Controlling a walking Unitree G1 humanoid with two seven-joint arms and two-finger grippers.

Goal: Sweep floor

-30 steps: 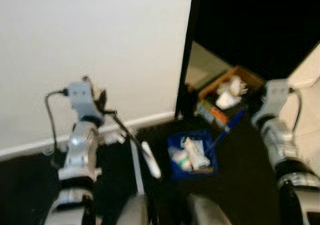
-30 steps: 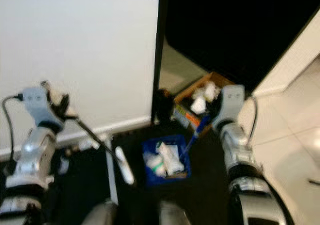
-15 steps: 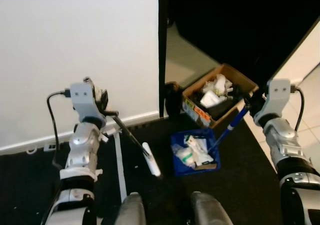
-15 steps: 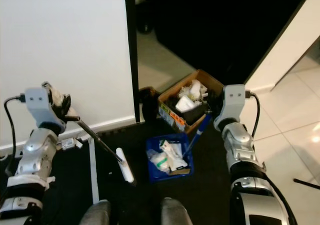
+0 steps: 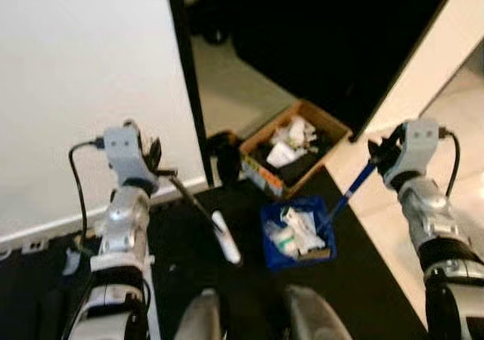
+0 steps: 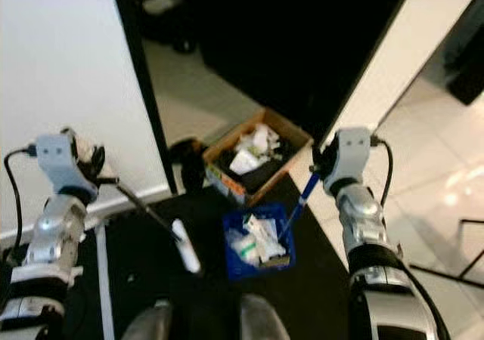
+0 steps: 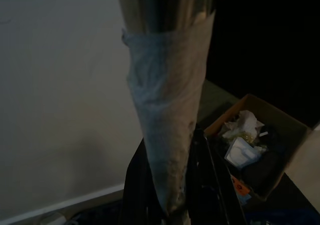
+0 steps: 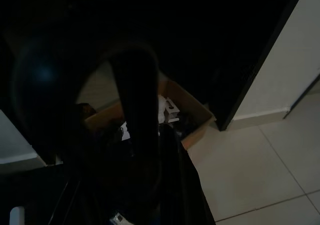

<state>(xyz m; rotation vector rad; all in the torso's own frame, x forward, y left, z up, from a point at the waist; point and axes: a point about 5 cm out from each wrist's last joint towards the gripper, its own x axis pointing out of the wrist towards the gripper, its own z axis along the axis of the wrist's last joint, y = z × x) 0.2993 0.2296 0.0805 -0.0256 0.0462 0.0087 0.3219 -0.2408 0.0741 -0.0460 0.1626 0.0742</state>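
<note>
Left gripper [image 5: 155, 159] clamps thin black-handled broom [image 5: 200, 210]; right gripper [image 6: 321, 161] clamps blue plastic dustpan [image 6: 257, 242] full of litter. Left wrist view alone shows broom's cloth-wrapped metal grip [image 7: 167, 115]; open brown cardboard box [image 5: 295, 147] beyond.

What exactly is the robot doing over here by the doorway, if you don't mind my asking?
It is carrying litter as it turns. The left gripper holds a broom handle angled down over the dark mat. The right gripper holds the blue handle of a blue dustpan, which hangs above the mat loaded with white scraps. Just beyond it, at the doorway, a cardboard box already holds trash.
</note>
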